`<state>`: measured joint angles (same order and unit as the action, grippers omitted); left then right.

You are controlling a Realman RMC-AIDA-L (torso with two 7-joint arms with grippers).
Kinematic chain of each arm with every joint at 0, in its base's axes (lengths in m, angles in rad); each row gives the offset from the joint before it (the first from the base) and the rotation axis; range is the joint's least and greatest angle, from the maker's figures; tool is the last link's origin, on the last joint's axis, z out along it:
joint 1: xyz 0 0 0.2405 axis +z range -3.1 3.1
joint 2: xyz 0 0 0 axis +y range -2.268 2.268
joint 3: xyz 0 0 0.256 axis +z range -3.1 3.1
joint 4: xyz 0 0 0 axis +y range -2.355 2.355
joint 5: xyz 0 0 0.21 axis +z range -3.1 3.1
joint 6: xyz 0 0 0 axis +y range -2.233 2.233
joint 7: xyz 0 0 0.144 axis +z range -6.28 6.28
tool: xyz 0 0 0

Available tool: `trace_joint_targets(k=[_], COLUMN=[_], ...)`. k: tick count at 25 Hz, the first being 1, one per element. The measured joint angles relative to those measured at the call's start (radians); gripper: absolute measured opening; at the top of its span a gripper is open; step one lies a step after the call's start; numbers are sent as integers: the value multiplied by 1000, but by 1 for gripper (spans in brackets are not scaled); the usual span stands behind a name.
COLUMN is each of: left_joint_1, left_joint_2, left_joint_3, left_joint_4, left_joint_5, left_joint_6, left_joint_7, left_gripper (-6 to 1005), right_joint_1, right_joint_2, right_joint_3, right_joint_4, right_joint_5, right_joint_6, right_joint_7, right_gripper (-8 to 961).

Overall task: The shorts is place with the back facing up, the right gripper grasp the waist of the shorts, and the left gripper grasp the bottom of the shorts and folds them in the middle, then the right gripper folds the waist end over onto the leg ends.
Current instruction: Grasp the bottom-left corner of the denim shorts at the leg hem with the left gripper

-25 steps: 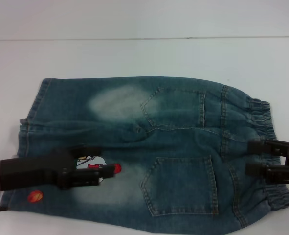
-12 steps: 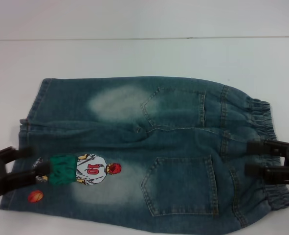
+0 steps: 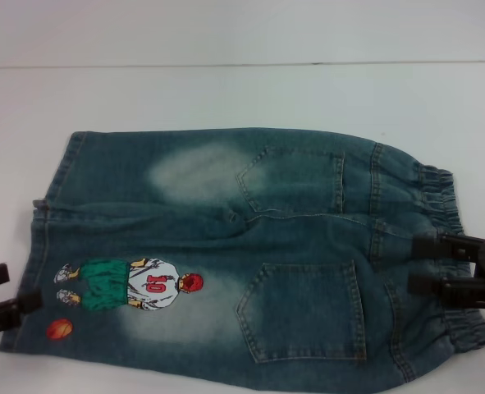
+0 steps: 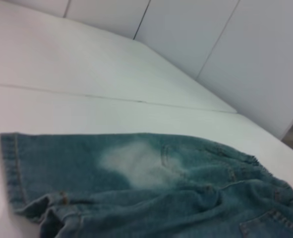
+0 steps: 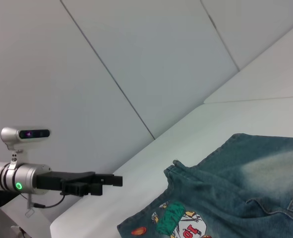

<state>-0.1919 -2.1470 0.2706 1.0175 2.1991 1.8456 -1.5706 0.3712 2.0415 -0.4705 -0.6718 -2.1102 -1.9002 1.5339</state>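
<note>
The blue denim shorts [image 3: 226, 246] lie flat on the white table, back pockets up, elastic waist [image 3: 447, 197] to the right and leg hems [image 3: 41, 238] to the left. A cartoon basketball-player print [image 3: 131, 285] shows on the near leg. My left gripper [image 3: 8, 289] is open at the left edge, just off the near leg's hem. My right gripper [image 3: 423, 264] is open, its fingers over the near half of the waistband. The left wrist view shows the shorts [image 4: 136, 168]. The right wrist view shows the shorts [image 5: 245, 183] and the left gripper [image 5: 109, 184] farther off.
The white table [image 3: 242, 90] extends beyond the shorts to a seam line at the back. White wall panels [image 5: 136, 59] stand around the table.
My left gripper has pulled back leftward off the near leg, uncovering the cartoon print. The right gripper and the shorts have not moved.
</note>
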Motion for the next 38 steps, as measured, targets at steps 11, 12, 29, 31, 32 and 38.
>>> trace_joint_targets(k=[11, 12, 29, 31, 32, 38], left_joint_1=[1, 0, -1, 0, 0, -1], left_joint_2=[2, 2, 1, 1, 1, 1], left_joint_3=[-18, -19, -19, -19, -19, -19], left_joint_4=[5, 8, 15, 15, 15, 15], left_joint_5=[21, 21, 21, 21, 21, 21], left_joint_6=[-8, -6, -3, -2, -2, 0], left_joint_7=[-1, -2, -4, -5, -5, -6], left_gripper=[902, 902, 902, 902, 903, 903], right_joint_1=[0, 0, 0, 1, 2, 5], right_joint_2=[3, 3, 5, 5, 5, 5], right_joint_3=[2, 2, 3, 3, 3, 3], right_joint_4=[0, 0, 0, 0, 0, 0], right_joint_5=[2, 3, 6, 6, 6, 6], right_joint_6=[-1, -1, -2, -2, -2, -3], right_joint_7=[0, 0, 0, 0, 0, 2], right_gripper=[927, 927, 926, 927, 927, 927])
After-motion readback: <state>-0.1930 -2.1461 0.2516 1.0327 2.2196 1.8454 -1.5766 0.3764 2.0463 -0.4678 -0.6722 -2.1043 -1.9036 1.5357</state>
